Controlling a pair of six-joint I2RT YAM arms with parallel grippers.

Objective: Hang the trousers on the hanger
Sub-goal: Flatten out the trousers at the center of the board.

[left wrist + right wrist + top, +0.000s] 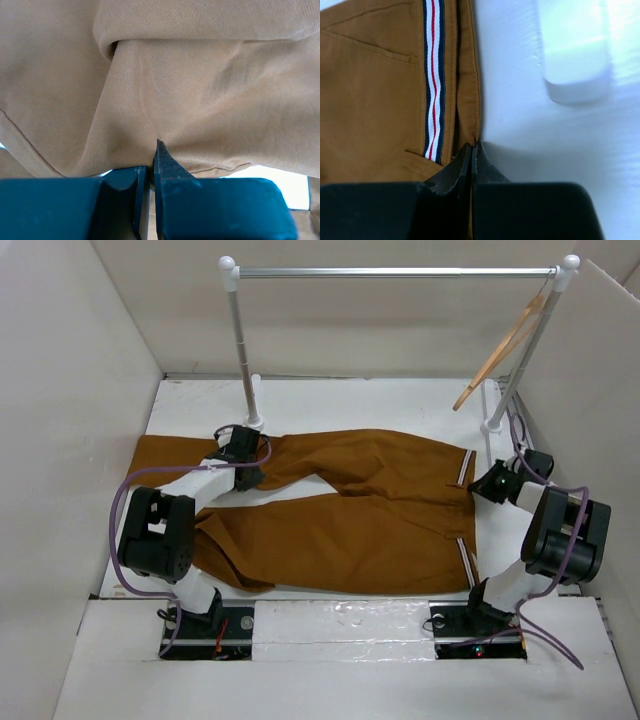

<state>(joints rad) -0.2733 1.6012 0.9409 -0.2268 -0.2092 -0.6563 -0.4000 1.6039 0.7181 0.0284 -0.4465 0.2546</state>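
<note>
Rust-brown woven cloth, the trousers (370,510) lie spread flat on the white table (340,400). Their legs run to the left and the striped waistband trim (432,75) sits at the right end. The hanger (505,345) hangs tilted from the far right end of the rail (400,272), well apart from the cloth. The left gripper (151,160) has its jaws closed on a gathered fold of the far leg, with fabric bunched right into the tips. The right gripper (472,150) has its jaws pressed together at the outer edge of the waistband and seems to nip that edge (how much cloth is actually caught is hard to tell). This material looks soft and limp but not flimsy. I judge that it will sag between any two holds, drape rather than keep a shape, and drag on the table when lifted. It is in no way fragile. The waistband, doubled and stitched, looks the firmest place to hold, while a thin pinch of single leg cloth seems likelier to slip. To go over the thin crossbar, the legs probably want gathering together first.
</note>
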